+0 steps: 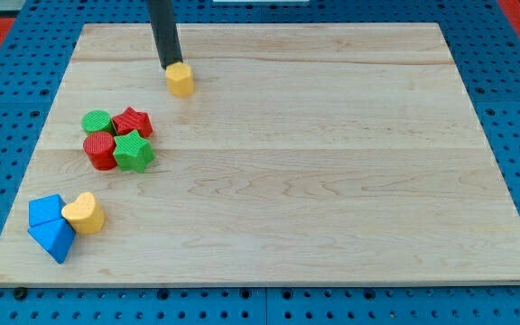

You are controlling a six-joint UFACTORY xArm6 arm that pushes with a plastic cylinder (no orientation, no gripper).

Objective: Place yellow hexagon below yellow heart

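Observation:
The yellow hexagon (181, 79) sits near the view's top, left of centre, on the wooden board (332, 181). My tip (168, 67) touches its upper left side. The yellow heart (83, 213) lies at the view's lower left, far below the hexagon, touching two blue blocks.
A blue cube (45, 210) and a blue triangle (53, 239) sit left of the heart. A cluster of a green cylinder (97, 122), red star (134, 121), red cylinder (99, 151) and green star (134, 152) lies between hexagon and heart.

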